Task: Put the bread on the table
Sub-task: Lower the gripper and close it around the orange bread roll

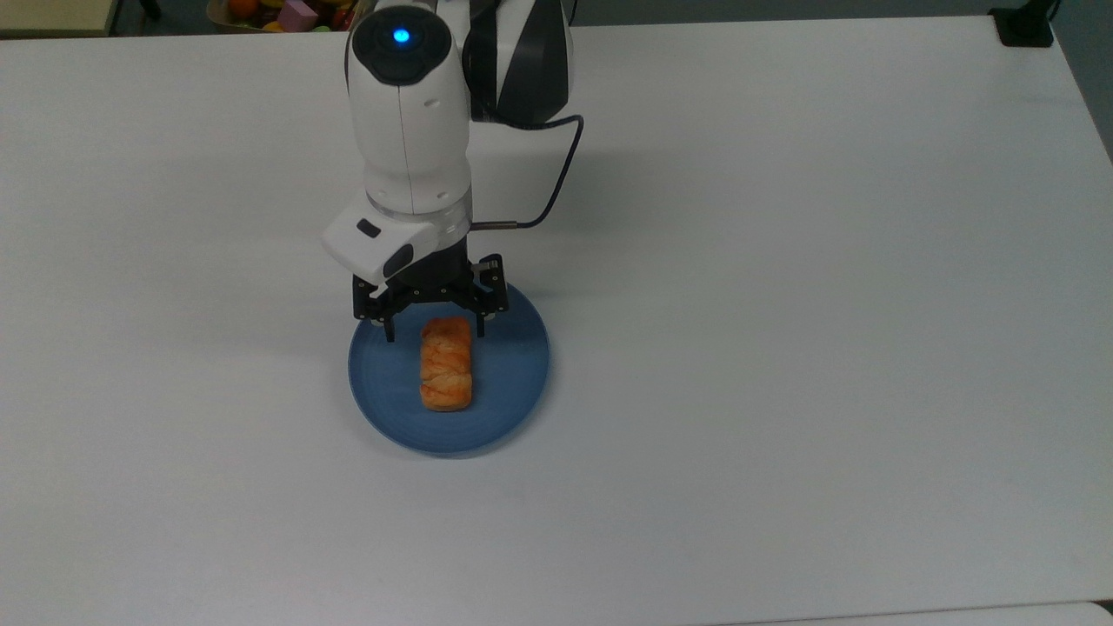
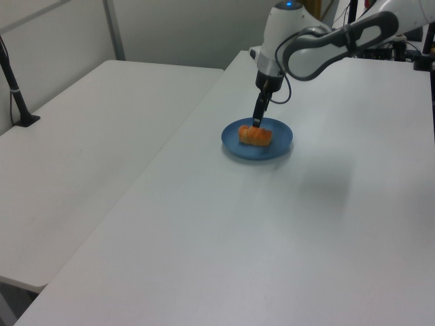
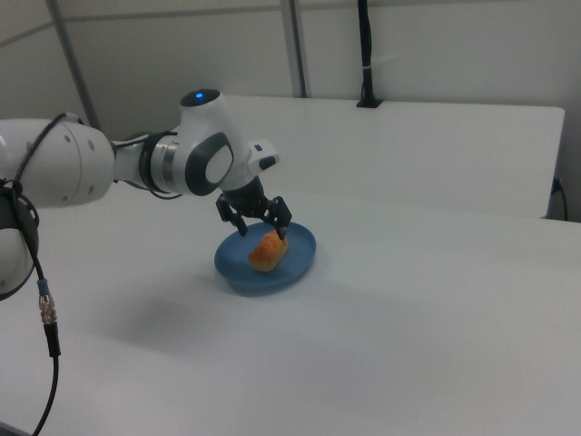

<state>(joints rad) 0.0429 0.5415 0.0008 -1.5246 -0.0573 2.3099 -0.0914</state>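
Jaws (image 1: 432,331) spread wide, empty, low over the far end of the bread (image 1: 446,375).

From the top view, the two black fingers (image 1: 389,329) straddle the roll's upper end; whether they touch it seems unclear. The right view shows the twisted golden-orange roll (image 3: 268,252) lying on the round blue plate (image 3: 297,262), and the left view shows a second white table (image 2: 88,129) beside the smooth white bench (image 1: 826,348).

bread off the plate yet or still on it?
On it. The bread lies flat in the middle of the blue plate; the open gripper straddles its far end, fingers not closed on it.
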